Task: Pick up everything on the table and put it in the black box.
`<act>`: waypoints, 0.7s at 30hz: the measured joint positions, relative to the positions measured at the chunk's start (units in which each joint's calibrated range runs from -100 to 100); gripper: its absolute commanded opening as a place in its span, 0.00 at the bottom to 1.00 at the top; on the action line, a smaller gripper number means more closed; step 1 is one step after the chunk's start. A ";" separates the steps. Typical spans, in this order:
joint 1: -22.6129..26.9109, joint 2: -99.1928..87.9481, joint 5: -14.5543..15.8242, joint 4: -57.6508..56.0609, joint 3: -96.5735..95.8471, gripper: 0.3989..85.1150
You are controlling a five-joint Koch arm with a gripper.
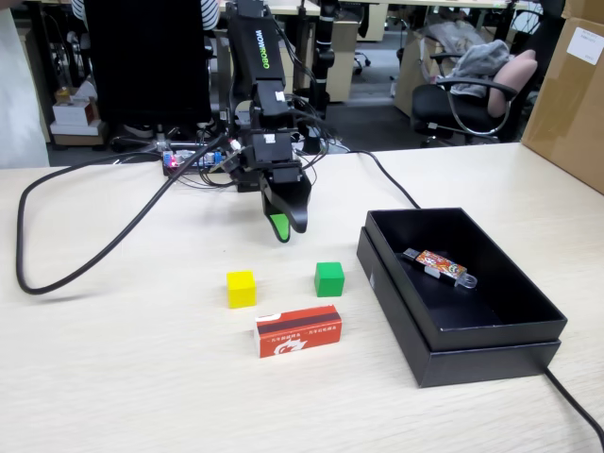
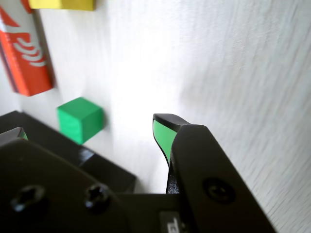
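Note:
On the table (image 1: 123, 377) a yellow cube (image 1: 241, 288) and a green cube (image 1: 329, 278) stand side by side, and a red carton (image 1: 298, 331) with white print lies in front of them. The black box (image 1: 444, 354) sits to their right. My gripper (image 1: 286, 226) hangs open above the table, behind the cubes and apart from them, holding nothing. In the wrist view the gripper (image 2: 91, 130) shows its green-padded tips wide apart. Beyond them are the green cube (image 2: 80, 119), the red carton (image 2: 24, 53), the yellow cube's edge (image 2: 63, 4) and a dark corner that looks like the black box (image 2: 112, 174).
A small orange-patterned stick (image 1: 439, 267) lies inside the box. A thick black cable (image 1: 57, 217) loops over the table's left side, and another runs past the box's right corner (image 1: 576, 406). A brown carton (image 1: 571, 94) stands at the far right.

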 measured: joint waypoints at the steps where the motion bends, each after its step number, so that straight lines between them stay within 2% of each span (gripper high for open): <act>1: 0.24 0.00 0.20 -1.89 1.83 0.55; 6: 1.76 2.91 1.81 -14.64 15.53 0.55; 15: 2.20 30.40 5.13 -44.00 51.69 0.55; 21: 2.49 39.77 6.54 -51.48 59.73 0.55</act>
